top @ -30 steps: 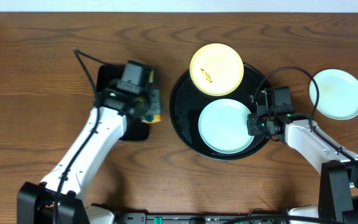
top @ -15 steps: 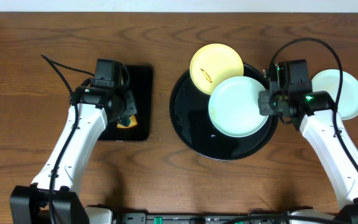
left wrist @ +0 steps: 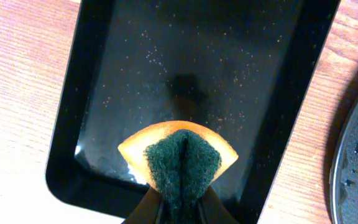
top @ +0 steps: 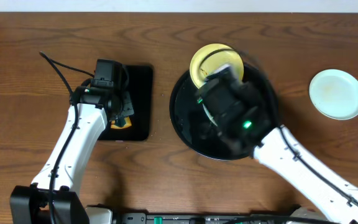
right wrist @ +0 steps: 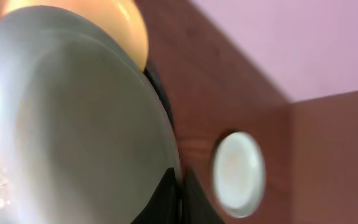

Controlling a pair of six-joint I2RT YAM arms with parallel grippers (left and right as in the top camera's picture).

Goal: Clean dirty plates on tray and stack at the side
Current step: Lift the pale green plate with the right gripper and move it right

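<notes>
My right gripper point(right wrist: 180, 193) is shut on the rim of a pale mint-white plate point(right wrist: 73, 124), held tilted above the round black tray point(top: 182, 118). In the overhead view the raised, blurred right arm point(top: 229, 106) hides this plate. The pale yellow plate point(top: 197, 62) sits at the tray's far rim and also shows in the right wrist view point(right wrist: 104, 18). The second mint-white plate point(top: 336, 93) lies on the table to the right, apart from the tray; it also shows in the right wrist view point(right wrist: 238, 174). My left gripper point(left wrist: 179, 205) is shut on a green-and-yellow sponge point(left wrist: 182, 158).
The left gripper point(top: 122, 115) holds the sponge over the small rectangular black tray point(top: 143, 93), which shows wet specks in the left wrist view point(left wrist: 229, 74). The brown wooden table point(top: 30, 74) surrounds both trays. The round tray's rim shows at the right of the left wrist view point(left wrist: 353, 168).
My right arm has lifted the mint-white plate high and moved it forward over the round tray, now blocking the overhead view. The left arm and sponge have moved left.
</notes>
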